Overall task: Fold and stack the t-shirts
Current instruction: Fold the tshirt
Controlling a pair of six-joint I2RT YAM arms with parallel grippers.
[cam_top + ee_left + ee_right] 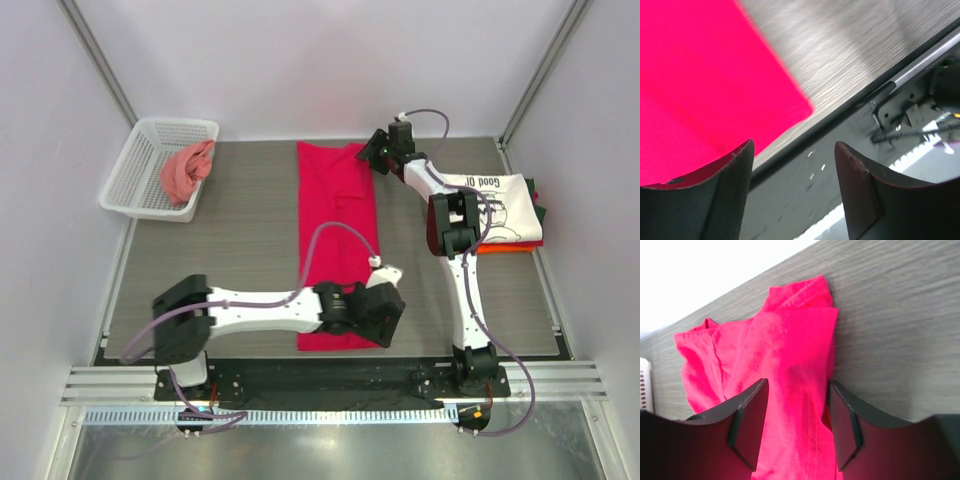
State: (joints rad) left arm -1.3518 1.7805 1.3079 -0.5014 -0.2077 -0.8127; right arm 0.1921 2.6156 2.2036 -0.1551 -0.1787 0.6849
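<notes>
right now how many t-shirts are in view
4 for sure: crimson one flat mid-table, pink one bunched in the basket, white printed one on top at the right, orange one under it; more layers may be hidden.

White mesh basket (128, 178) at the far left corner of the table (240, 240). Table top is grey wood-grain with a dark border. Along the near edge: black rail (330, 384), then a white slotted strip (330, 415) nearer still.
</notes>
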